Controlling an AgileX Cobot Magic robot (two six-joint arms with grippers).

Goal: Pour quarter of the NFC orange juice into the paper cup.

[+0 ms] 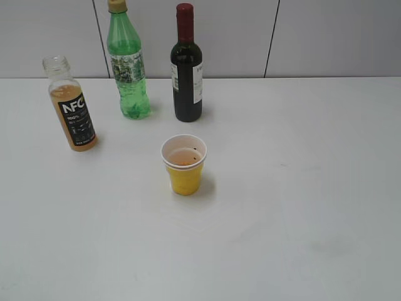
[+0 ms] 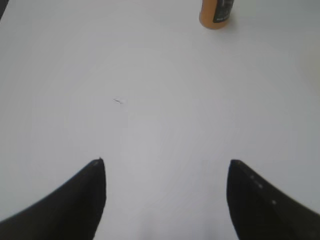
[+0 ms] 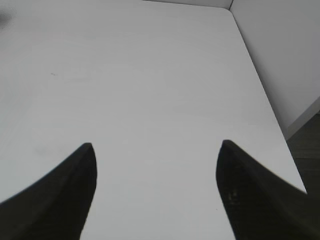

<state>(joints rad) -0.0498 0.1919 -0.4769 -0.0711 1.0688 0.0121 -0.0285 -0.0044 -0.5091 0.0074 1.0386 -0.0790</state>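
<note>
The NFC orange juice bottle [image 1: 71,106] stands capless at the table's far left, partly filled with orange liquid. Its base shows at the top of the left wrist view [image 2: 216,14]. The yellow paper cup [image 1: 184,164] stands near the table's middle and holds a little orange liquid. My left gripper [image 2: 165,162] is open and empty over bare table, well short of the bottle. My right gripper [image 3: 155,145] is open and empty over the table's right part. Neither gripper shows in the exterior view.
A tall green bottle [image 1: 128,66] and a dark wine bottle [image 1: 187,69] stand at the back, behind the cup. The white table [image 1: 301,188] ends at a right edge [image 3: 260,85] beside a wall.
</note>
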